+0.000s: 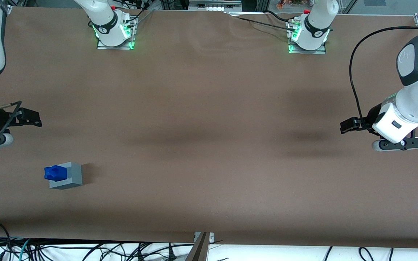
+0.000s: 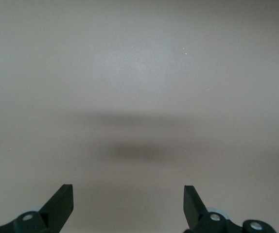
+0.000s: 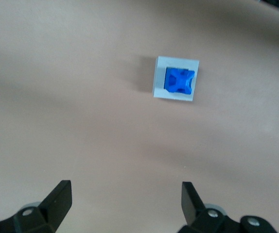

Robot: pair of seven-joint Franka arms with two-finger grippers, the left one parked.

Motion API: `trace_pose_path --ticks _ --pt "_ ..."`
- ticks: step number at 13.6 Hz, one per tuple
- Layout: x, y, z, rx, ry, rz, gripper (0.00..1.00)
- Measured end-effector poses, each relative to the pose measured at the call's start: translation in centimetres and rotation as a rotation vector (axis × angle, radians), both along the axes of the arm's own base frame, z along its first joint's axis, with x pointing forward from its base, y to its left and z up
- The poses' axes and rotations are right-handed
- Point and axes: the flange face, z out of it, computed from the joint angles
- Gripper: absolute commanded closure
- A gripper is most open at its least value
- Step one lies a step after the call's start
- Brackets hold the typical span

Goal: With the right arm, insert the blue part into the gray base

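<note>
The blue part [image 1: 54, 173] sits in the recess of the gray base [image 1: 72, 176], sticking out of its top. The cube rests on the brown table toward the working arm's end. In the right wrist view the blue part [image 3: 180, 80] fills the square opening of the gray base [image 3: 159, 76]. My right arm's gripper [image 1: 31, 117] hangs apart from the cube, farther from the front camera than it. The gripper [image 3: 125, 199] is open, with only bare table showing between its fingers.
The two arm mounts [image 1: 114, 34] [image 1: 307, 38] stand with green lights at the table edge farthest from the front camera. Loose cables [image 1: 85, 250] lie along the nearest edge. The parked arm [image 1: 397, 119] hangs at its own end.
</note>
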Motion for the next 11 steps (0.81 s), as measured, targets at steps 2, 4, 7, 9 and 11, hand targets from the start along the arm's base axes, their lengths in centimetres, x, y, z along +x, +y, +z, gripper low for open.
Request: trace_pose_path --ticks 2,4,7,9,11 --pt "-1.5 -0.3 2.5 -0.002 -0.050 -0.002 0.00" --pt "-3.0 -0.6 3.4 -0.005 -0.061 -0.006 0.00" --pt "-4.1 -0.6 2.4 -0.008 -0.042 -0.058 0.00" --pt "-4.6 -0.6 2.1 -0.011 -0.037 -0.116 0.00" --pt "-4.7 -0.6 1.9 -0.011 -0.035 -0.128 0.00"
